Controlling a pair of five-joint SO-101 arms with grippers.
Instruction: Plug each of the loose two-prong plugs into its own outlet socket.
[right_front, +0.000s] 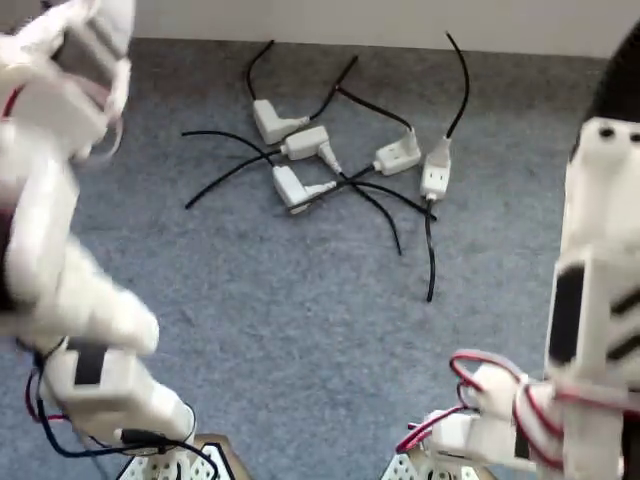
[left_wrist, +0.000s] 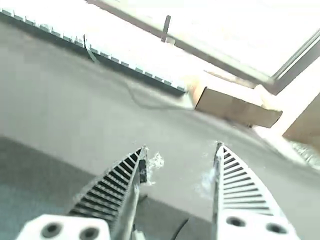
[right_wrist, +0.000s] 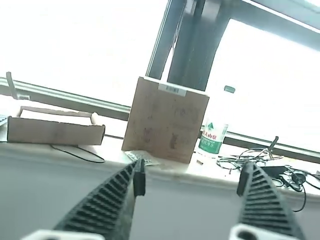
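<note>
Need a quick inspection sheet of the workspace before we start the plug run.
Surface: grey mat.
Job's things: five white plugs and sockets, clustered at the far middle; whether any are joined, cannot tell.
Clutter: nothing seen.
Grippers: left gripper open, empty; right gripper open, empty.
Cables: black cords cross one another.
Surroundings: cardboard box, bottle beside it.

White plastic arms (right_front: 590, 300) trail red and black cables (right_front: 524, 398); each claw (left_wrist: 180, 152) (right_wrist: 192, 175) has dark ribbed fingers (left_wrist: 112, 187).
</note>
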